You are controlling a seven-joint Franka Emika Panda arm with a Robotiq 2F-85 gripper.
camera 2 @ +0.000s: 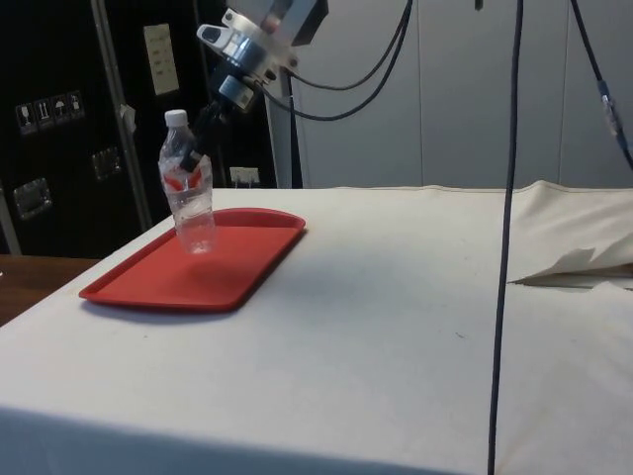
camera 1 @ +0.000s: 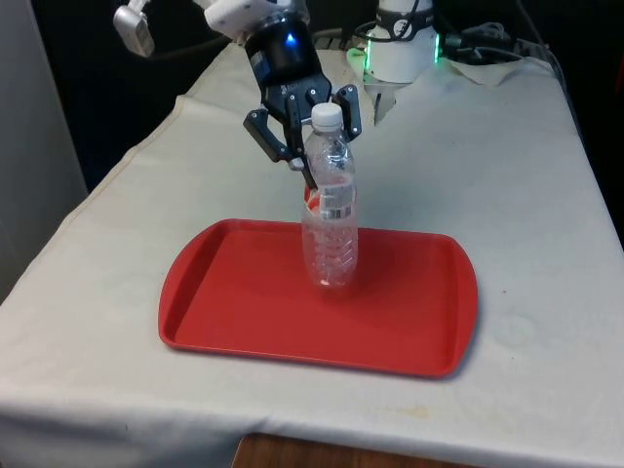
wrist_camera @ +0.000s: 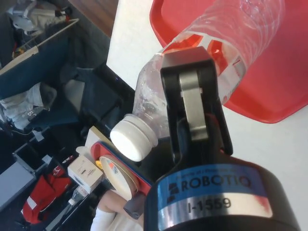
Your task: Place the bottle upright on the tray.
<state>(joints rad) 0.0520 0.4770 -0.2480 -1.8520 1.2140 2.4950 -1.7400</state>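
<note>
A clear plastic bottle (camera 1: 330,229) with a white cap and a red-and-white label is held just above the red tray (camera 1: 234,312), towards its far edge. The side view shows the bottle (camera 2: 190,203) with its base just above the tray (camera 2: 158,282). My gripper (camera 1: 327,161) is behind the bottle at shoulder height, tilted down towards it, with its jaws closed on the upper body. One finger (wrist_camera: 192,110) lies alongside the bottle (wrist_camera: 231,29), its grey pad showing. The gripper (camera 2: 201,148) is closed.
The tray lies near the table's front edge, on the white cloth (camera 1: 526,166). A crumpled fold of cloth (camera 2: 579,265) lies at the side view's right. A black cable (camera 2: 506,237) hangs in front of the side camera.
</note>
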